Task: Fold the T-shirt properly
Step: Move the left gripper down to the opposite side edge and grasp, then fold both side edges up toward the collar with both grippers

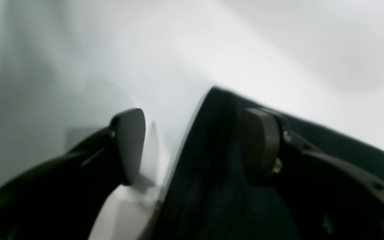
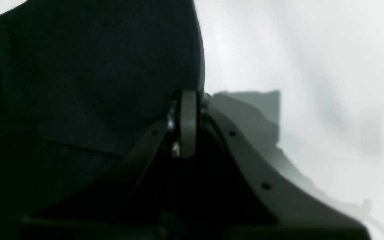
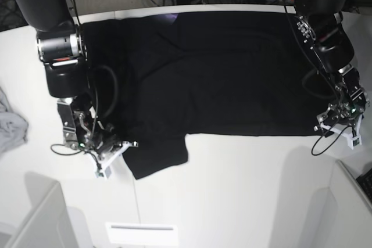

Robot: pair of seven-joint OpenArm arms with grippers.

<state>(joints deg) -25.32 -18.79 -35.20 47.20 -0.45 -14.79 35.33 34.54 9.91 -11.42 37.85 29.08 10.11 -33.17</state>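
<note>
The T-shirt (image 3: 203,74) lies spread flat on the white table (image 3: 244,190), plain black side up, reaching from the far edge down to about the middle. One sleeve (image 3: 157,155) sticks out toward the near side at the lower left of the base view. A small grey cloth (image 3: 11,126) lies at the table's left edge, well apart from the shirt.

The right gripper (image 3: 119,143) sits low at the shirt's near left corner, just beside the sleeve. In the right wrist view its jaws are pressed together, pads (image 2: 188,123) meeting flat, with black fabric (image 2: 92,73) rising right behind and to the left of them. Whether any cloth is pinched between the pads cannot be told; the fabric edge runs up to them but the contact point is hidden.

The left gripper (image 3: 340,126) is down at the shirt's near right corner. In the left wrist view its jaws stand wide apart: one finger (image 1: 130,143) over bare table, the other (image 1: 260,146) over the black cloth (image 1: 212,166), the shirt's edge running between them. Nothing is clamped.

No containers show in any view.
</note>
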